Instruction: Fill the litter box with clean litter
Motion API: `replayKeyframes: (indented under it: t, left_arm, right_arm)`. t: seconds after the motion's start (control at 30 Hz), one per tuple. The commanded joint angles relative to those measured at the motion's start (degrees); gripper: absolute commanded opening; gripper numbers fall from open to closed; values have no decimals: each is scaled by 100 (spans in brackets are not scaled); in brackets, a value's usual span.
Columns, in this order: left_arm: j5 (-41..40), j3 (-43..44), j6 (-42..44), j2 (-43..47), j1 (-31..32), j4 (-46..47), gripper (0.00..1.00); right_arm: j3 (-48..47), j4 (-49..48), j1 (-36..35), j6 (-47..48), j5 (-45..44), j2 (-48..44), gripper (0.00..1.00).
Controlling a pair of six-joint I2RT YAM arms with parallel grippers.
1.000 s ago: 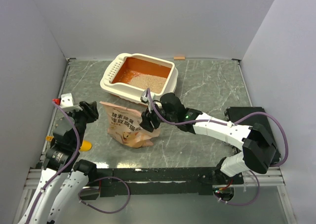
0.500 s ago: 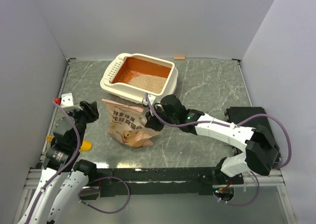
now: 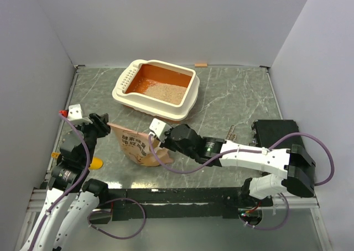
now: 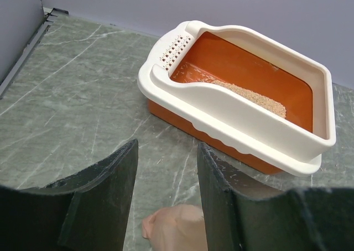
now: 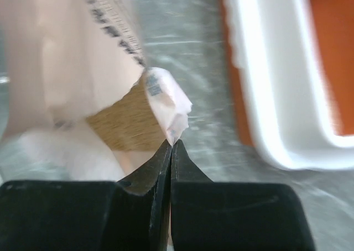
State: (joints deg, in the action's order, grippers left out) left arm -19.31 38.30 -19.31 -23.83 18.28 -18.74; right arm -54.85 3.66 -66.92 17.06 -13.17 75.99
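Grey-green marbled table (image 3: 232,102), plain pale walls on three sides, a metal rail along the near edge.

Far left, at about 8 o'clock on the table, the left claw (image 3: 98,124) hangs with its fingers apart and a corner of the bag between them. Its camera looks toward 12 o'clock at the box, and it is probably waiting to grip the bag. A yellow scoop (image 3: 95,163) lies beside that arm, untouched.

Next over, the paper bag (image 3: 133,146) lies tilted at about 7 o'clock from the box, printed side up. The right claw (image 3: 152,136) has reached across to it. In the wrist view the jaws are pressed together on the bag's folded corner, and brown granules show in the opening just behind. This looks like a pinch on the top edge, so the bag can be lifted and tipped without crushing it.

The litter box (image 3: 185,108) sits at 12 o'clock near the back wall, perforated end toward 9 o'clock. The litter (image 3: 166,92) covers only a patch of the floor toward 5 o'clock, with bare orange elsewhere. Filling is partly done and needs more.

Far right, at about 4 o'clock, a flat black box (image 3: 274,130) sits partly under the right arm, not involved. The floor is smooth and hard, so the bag may slide.
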Motion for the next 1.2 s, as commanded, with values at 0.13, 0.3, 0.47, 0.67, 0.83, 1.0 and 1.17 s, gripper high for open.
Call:
replayKeyframes:
  t: [0.13,0.3,0.47,0.67,0.83,1.0,1.17]
  left_arm:
    - [94,195,-11,54,-27,99,52]
    - [103,195,6,72,-27,116,53]
    - [-2,204,50,28,-18,90,53]
    - [-958,659,-309,-314,-27,-410,52]
    - [-1593,1643,-1090,-1911,-44,-2067,54]
    - [-759,1576,-1321,-3265,-490,-2046,49]
    - [-119,1162,-1303,-3681,-1606,-1616,52]
  right_arm:
    - [150,-1711,-15,879,-2032,-120,0]
    - [159,-1432,-23,404,-1927,4,0]
    - [-34,-956,-23,141,-1838,-162,38]
    - [-17,-384,-15,-106,-2102,-1111,70]
    - [-26,442,-23,-474,-2278,-2113,72]
    - [386,636,-32,-800,-1988,-3018,73]
    - [581,925,-50,-1152,-1523,-3239,72]
